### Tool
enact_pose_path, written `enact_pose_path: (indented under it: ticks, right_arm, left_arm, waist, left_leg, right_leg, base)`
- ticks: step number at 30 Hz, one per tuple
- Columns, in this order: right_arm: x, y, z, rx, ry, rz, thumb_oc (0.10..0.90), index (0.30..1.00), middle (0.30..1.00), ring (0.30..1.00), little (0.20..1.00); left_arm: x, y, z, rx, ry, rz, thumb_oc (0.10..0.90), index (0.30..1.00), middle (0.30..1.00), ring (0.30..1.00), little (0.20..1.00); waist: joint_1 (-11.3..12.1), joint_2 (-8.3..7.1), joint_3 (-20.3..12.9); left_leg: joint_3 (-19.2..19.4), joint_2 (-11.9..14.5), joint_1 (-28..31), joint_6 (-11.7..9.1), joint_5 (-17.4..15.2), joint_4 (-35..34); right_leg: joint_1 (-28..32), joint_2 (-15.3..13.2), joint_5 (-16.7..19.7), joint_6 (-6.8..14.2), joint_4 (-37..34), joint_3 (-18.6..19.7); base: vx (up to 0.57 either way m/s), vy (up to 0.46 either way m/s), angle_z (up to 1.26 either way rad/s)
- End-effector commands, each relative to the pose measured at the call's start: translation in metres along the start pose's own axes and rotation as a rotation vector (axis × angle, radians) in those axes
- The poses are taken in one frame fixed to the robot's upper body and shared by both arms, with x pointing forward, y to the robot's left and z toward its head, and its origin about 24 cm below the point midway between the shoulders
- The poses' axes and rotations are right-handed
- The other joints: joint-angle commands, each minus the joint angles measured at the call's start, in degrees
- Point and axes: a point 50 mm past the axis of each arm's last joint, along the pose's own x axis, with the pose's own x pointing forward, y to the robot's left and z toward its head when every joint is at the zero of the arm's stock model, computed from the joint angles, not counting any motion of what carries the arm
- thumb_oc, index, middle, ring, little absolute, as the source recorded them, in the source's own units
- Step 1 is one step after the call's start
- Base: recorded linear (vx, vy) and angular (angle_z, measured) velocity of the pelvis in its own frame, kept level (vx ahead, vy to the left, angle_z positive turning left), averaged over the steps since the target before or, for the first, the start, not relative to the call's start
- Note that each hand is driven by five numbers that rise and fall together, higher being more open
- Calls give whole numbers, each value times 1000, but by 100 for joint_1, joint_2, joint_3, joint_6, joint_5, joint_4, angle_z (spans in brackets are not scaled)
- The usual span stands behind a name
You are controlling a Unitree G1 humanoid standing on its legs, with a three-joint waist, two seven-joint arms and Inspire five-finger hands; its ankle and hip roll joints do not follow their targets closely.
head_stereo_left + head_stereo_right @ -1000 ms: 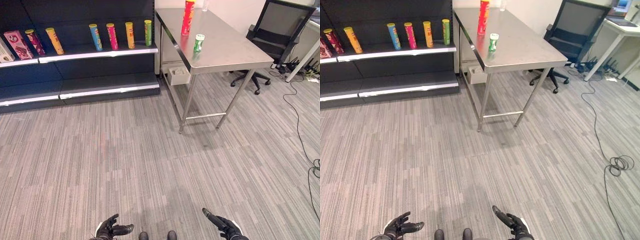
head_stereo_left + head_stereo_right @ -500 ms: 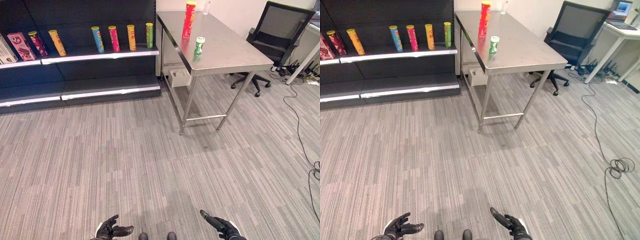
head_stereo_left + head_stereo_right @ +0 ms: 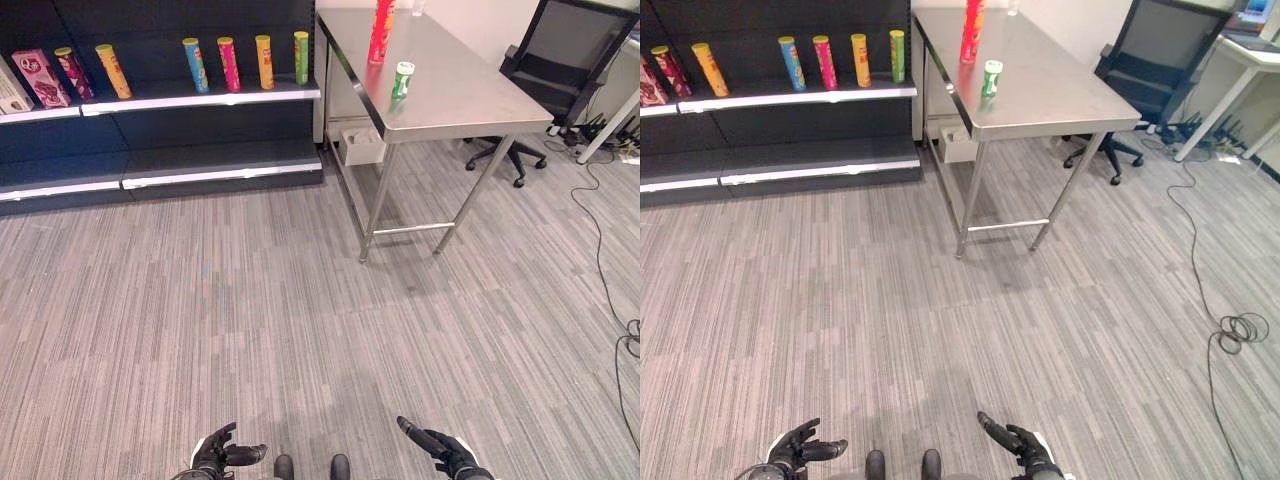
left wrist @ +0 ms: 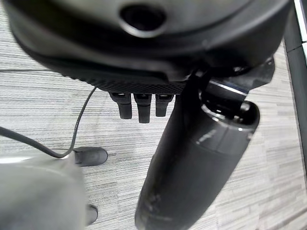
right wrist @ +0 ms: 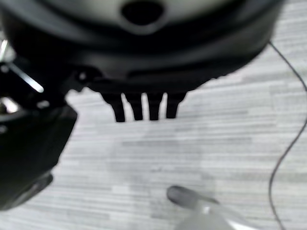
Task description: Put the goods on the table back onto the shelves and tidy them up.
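Note:
A tall red canister (image 3: 381, 28) and a short green can (image 3: 401, 81) stand on the steel table (image 3: 450, 100) at the far right. Several slim canisters stand in a row on the dark shelf (image 3: 200, 96): blue (image 3: 194, 64), pink (image 3: 229, 63), yellow (image 3: 263, 60) and green (image 3: 301, 56). My left hand (image 3: 224, 456) hangs low at the bottom edge, open and holding nothing. My right hand (image 3: 436, 446) is low at the bottom right, its fingers straight and bare. Both hands are far from the table and shelf.
A pink box (image 3: 38, 78), a dark red canister (image 3: 70, 71) and an orange canister (image 3: 111, 69) stand further left on the shelf. A white box (image 3: 361, 146) sits under the table. A black office chair (image 3: 560, 60) stands at the far right.
The whole picture has shifted, with shelf and table sliding up in the view, so the camera has moved. Both hands stay low and open.

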Motion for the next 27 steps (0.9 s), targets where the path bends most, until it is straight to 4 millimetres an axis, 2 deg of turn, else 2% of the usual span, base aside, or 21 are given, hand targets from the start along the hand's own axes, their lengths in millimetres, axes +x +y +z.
enact_pose_path:
  ticks: [1,2,4,5,6,7,8,10,11,12,13,15,16,18,19,20,22,23,24,25,27]
  right_arm:
    - [-1,-30,19,-49,-94,-74,800,900,900,900,900]
    - [-1,-29,16,-44,-84,-72,800,900,900,900,900]
    - [-1,-28,11,-43,-61,-72,800,900,900,900,900]
    - [-1,-28,10,-49,-56,-70,800,900,900,900,900]
    - [-1,-28,10,-49,-55,-69,800,900,900,900,900]
    - [0,-31,13,-56,-67,-86,800,900,900,900,900]
    - [0,-31,13,-56,-67,-85,800,900,900,900,900]
    - [-1,-33,9,-53,-52,-87,800,900,900,900,900]
    - [-1,-29,7,-63,-42,-77,800,900,900,900,900]
    - [-1,-28,6,-64,-37,-75,800,900,900,900,900]
    - [0,-24,7,-64,-36,-64,800,900,900,900,900]
    - [2,-24,10,-68,-37,-61,800,900,900,900,900]
    - [4,-25,24,-24,-81,-73,800,900,900,900,900]
    - [4,-25,28,-11,-94,-78,800,900,900,900,900]
    - [4,-28,29,-6,-99,-86,800,900,900,900,900]
    - [3,-31,29,1,-101,-96,800,900,900,900,900]
    - [4,-34,28,12,-89,-106,800,900,900,900,900]
    - [3,-37,22,26,-71,-115,800,900,900,900,900]
    - [2,-39,19,30,-61,-121,800,900,900,900,900]
    - [-1,-44,5,27,-23,-137,800,900,900,900,900]
    - [-4,-48,-9,48,17,-148,800,900,900,900,900]
  left_arm:
    - [1,-4,18,-22,-87,-9,800,900,900,900,900]
    - [1,-4,16,-32,-82,-7,800,900,900,900,900]
    - [1,-5,13,-41,-71,-8,800,900,900,900,900]
    - [1,-6,11,-35,-65,-11,800,900,900,900,900]
    - [0,-6,11,-35,-65,-11,800,900,900,900,900]
    - [1,-7,13,-21,-75,-14,800,900,900,900,900]
    - [1,-6,13,-21,-75,-13,800,900,900,900,900]
    - [-1,-5,5,-8,-48,-16,800,900,900,900,900]
    - [-1,-4,2,-1,-34,-13,800,900,900,900,900]
    - [-1,0,1,6,-30,0,800,900,900,900,900]
    - [-1,6,2,19,-26,15,800,900,900,900,900]
    - [1,9,8,29,-43,24,800,900,900,900,900]
    - [4,15,24,35,-85,43,800,900,900,900,900]
    - [4,16,26,46,-87,47,800,900,900,900,900]
    - [5,14,29,58,-95,38,800,900,900,900,900]
    - [6,11,37,69,-117,25,800,900,900,900,900]
    - [7,8,40,93,-126,14,800,900,900,900,900]
    - [8,8,43,113,-132,9,800,900,900,900,900]
    - [9,8,44,134,-127,7,800,900,900,900,900]
    - [8,1,42,174,-131,-27,800,900,900,900,900]
    - [7,-6,38,190,-126,-59,800,900,900,900,900]
  waist:
    - [-34,-26,203]
    - [-37,-48,204]
    - [35,-28,109]
    - [76,30,72]
    - [78,14,80]
    - [158,106,27]
    - [153,87,33]
    - [155,160,-124]
    - [153,216,-218]
    - [162,175,-266]
    - [197,78,-390]
    - [220,6,-436]
    - [32,69,-235]
    - [-28,180,-172]
    - [-195,363,-52]
    - [-365,411,-2]
    - [-595,363,68]
    - [-736,280,33]
    - [-796,263,26]
    - [-863,228,-47]
    - [-987,249,-202]
  left_leg:
    - [40,607,-644,-173,107,1603]
    - [160,667,-707,-134,42,1531]
    - [315,698,-718,-51,-150,239]
    - [279,725,-734,-74,62,-418]
    - [292,705,-688,-73,89,-476]
    - [270,731,-921,-177,408,-1508]
    - [278,708,-886,-175,422,-1546]
    - [563,710,-889,-200,522,-2286]
    - [588,666,-769,-186,878,-2216]
    - [614,606,-731,-143,891,-2161]
    - [655,484,-635,10,710,-2016]
    - [704,315,-473,207,428,-1899]
    - [722,6,219,576,-32,-1941]
    - [743,37,391,634,-126,-2013]
    - [696,85,727,641,-257,-2089]
    - [716,55,975,593,-434,-2117]
    - [649,-60,1378,509,-634,-2231]
    - [632,-151,1582,445,-795,-2261]
    - [642,-153,1707,411,-894,-2256]
    - [698,-178,1896,379,-1147,-2155]
    - [692,-60,2062,255,-1382,-1867]
  right_leg:
    - [472,-145,-716,619,12,-209]
    - [535,-129,-743,623,-32,-232]
    - [641,-125,-832,707,-179,-232]
    - [661,-85,-904,735,-180,-213]
    - [677,-104,-912,738,-180,-212]
    - [811,-35,-1156,770,-180,-173]
    - [828,-55,-1170,775,-180,-179]
    - [1023,-27,-1356,839,-180,-17]
    - [1117,-78,-1399,861,-180,91]
    - [1163,-198,-1397,908,-180,137]
    - [1089,-475,-1319,1067,183,229]
    - [765,-713,-965,1292,1028,336]
    - [-293,-1033,472,1385,3156,416]
    - [-636,-1027,589,1345,3563,400]
    - [-1191,-940,103,1184,3671,151]
    - [-1477,-883,-221,1173,2759,-213]
    - [-1582,-695,-127,1289,1403,-437]
    - [-1689,-567,56,1462,461,-532]
    - [-1747,-533,153,1521,137,-688]
    - [-1631,-525,198,1494,-155,-1099]
    - [-1415,-491,395,1358,-101,-1047]
  base:
    - [53,-102,27]
    - [252,-34,24]
    - [365,65,12]
    - [224,77,5]
    - [404,116,6]
    - [295,67,0]
    - [547,142,7]
    - [566,213,8]
    - [592,292,-30]
    - [715,357,-71]
    - [546,274,-112]
    - [597,354,-112]
    - [523,377,-79]
    - [398,301,9]
    - [593,243,49]
    - [646,148,3]
    - [579,-19,-21]
    - [593,-49,74]
    - [755,-98,134]
    - [737,-122,188]
    - [662,-184,43]
